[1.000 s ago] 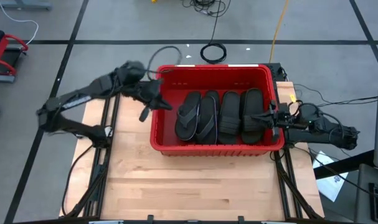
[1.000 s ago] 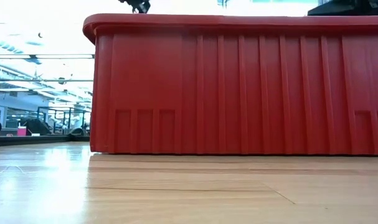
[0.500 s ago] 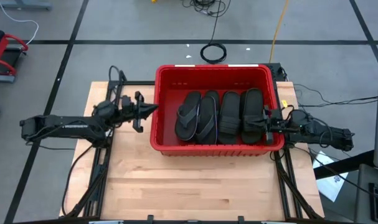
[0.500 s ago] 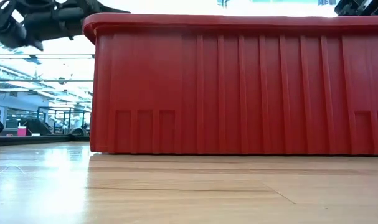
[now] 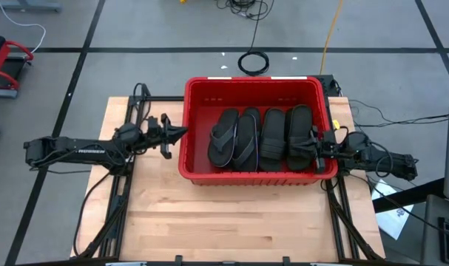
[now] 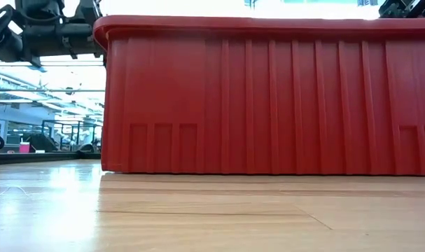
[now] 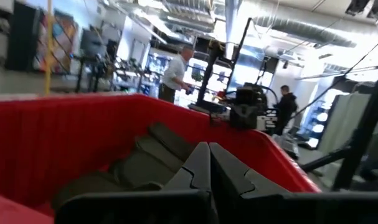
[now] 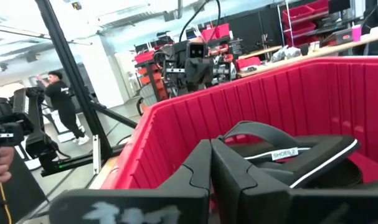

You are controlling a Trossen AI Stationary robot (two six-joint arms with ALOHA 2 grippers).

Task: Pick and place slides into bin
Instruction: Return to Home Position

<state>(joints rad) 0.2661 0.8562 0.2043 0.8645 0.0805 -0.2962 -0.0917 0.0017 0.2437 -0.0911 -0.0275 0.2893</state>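
A coiled cable [image 5: 253, 61] lies on the floor beyond the bin [image 5: 250, 83], which holds seemingly four slides [image 5: 261, 138] abreast. The left end effector [image 5: 181, 131] and right end effector [image 5: 313, 140] flank it with arms outstretched, both closed and empty.

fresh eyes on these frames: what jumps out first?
The big red bin on the wooden table stands out first, with dark slides lined up side by side inside it. Next come the two arms lying low on either side of it. The left pincer is shut just outside the bin's left wall, and the right pincer is shut at its right rim.
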